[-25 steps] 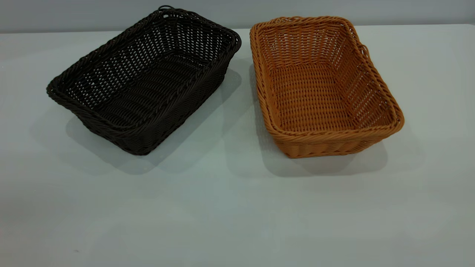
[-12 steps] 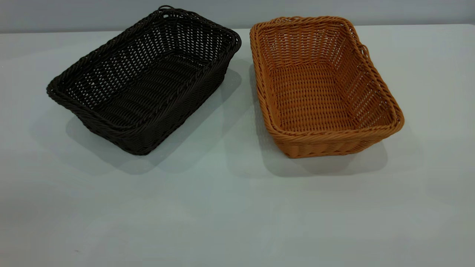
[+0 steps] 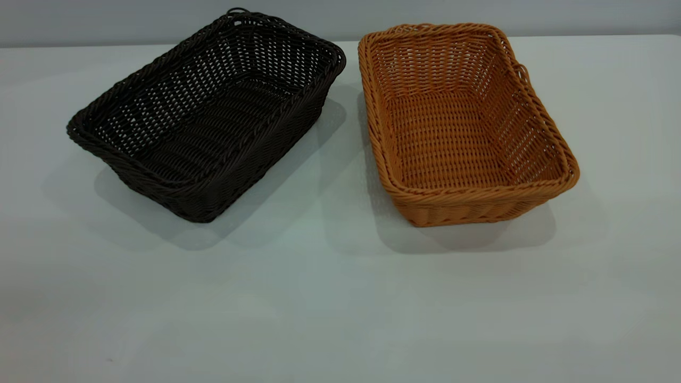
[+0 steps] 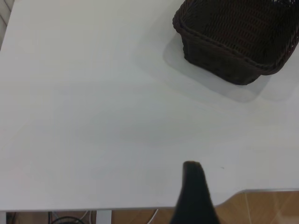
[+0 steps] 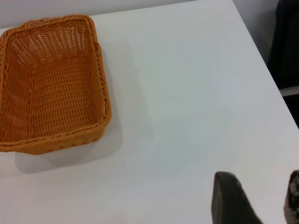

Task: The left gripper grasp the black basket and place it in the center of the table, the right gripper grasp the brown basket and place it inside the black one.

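The black basket (image 3: 207, 114) stands empty on the table (image 3: 319, 298) at the back left, turned at an angle. To its right, with a small gap between them, the brown basket (image 3: 457, 122) also stands empty. Neither gripper shows in the exterior view. In the left wrist view my left gripper (image 4: 245, 191) hangs over the table's edge, far from the black basket (image 4: 238, 37); one finger (image 4: 192, 186) shows with nothing beside it. In the right wrist view my right gripper (image 5: 261, 196) is open and empty above bare table, well away from the brown basket (image 5: 51, 84).
The front half of the table in the exterior view is bare. A wall (image 3: 340, 16) runs behind the baskets. A brown floor (image 4: 264, 207) shows past the table's edge in the left wrist view. Something dark (image 5: 286, 42) stands beyond the table's side in the right wrist view.
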